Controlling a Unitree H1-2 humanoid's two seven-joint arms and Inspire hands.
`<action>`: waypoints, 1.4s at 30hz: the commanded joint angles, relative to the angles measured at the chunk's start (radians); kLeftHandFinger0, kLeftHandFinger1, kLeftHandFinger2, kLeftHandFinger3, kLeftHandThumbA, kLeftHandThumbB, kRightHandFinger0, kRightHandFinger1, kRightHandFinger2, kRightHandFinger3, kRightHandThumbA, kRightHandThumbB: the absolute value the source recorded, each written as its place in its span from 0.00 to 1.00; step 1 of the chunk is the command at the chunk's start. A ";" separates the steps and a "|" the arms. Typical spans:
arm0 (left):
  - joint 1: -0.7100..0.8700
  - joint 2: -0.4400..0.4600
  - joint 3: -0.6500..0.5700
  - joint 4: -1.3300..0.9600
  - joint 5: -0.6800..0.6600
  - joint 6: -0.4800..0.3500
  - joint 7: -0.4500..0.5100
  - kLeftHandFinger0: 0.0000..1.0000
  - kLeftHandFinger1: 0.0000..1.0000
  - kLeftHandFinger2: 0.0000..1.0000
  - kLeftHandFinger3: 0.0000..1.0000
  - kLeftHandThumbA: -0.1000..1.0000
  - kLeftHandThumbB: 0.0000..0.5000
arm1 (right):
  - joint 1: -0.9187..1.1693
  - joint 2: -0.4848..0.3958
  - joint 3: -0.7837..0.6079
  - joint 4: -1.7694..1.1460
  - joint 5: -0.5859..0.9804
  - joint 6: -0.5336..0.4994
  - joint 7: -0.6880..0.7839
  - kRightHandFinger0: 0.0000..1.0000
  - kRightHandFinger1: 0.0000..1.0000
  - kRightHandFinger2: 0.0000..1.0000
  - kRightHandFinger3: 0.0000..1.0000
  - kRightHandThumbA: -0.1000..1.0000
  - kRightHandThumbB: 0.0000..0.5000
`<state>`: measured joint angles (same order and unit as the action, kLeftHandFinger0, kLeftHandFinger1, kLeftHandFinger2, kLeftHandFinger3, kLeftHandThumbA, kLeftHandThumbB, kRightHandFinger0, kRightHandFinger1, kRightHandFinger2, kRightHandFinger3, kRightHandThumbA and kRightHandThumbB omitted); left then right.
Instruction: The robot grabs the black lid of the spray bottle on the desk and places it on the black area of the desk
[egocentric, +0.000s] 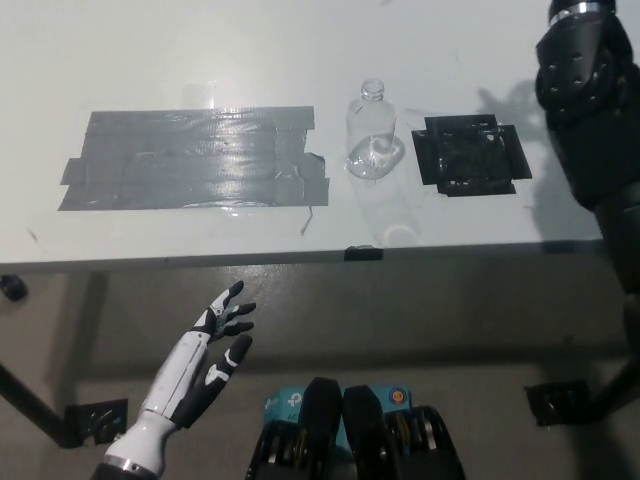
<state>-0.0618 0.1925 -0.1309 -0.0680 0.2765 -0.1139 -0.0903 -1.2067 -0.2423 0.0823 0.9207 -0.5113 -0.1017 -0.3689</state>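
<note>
A: White desk (200, 60), a grey taped patch (190, 160), a clear spray bottle (372, 135) standing uncapped just left of the black area (470, 153).

B: And the black lid?

A: Not visible. The right arm (590, 110) rises out of frame at top right, so possibly its hand carries it; I can't tell.

B: Next?

A: Bring it down over the black square and release. The left hand (215, 345) rests below the desk edge, fingers spread, empty.

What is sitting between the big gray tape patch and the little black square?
The clear spray bottle, lid off, stands between the gray tape patch and the black square, seen in the head view.
</note>
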 joint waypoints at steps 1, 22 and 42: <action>-0.007 0.011 0.010 -0.019 -0.005 -0.015 0.001 0.91 0.83 0.88 1.00 0.99 0.02 | -0.051 -0.025 -0.032 -0.010 0.074 -0.023 0.012 0.00 0.14 0.33 0.00 0.80 0.13; -0.018 0.016 0.027 -0.013 -0.012 -0.029 0.003 0.90 0.84 0.87 1.00 0.98 0.00 | 0.100 0.014 0.028 0.424 0.135 -0.051 0.051 0.11 0.21 0.26 0.27 0.67 0.19; -0.036 0.019 0.029 -0.010 -0.017 -0.021 -0.008 0.89 0.86 0.88 1.00 0.99 0.00 | 0.048 -0.084 0.040 0.412 0.230 -0.039 0.511 1.00 1.00 1.00 1.00 0.68 1.00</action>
<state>-0.0773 0.1956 -0.1058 -0.0624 0.2742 -0.1129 -0.0905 -1.0792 -0.2863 0.1316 1.3697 -0.3432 -0.1252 -0.0537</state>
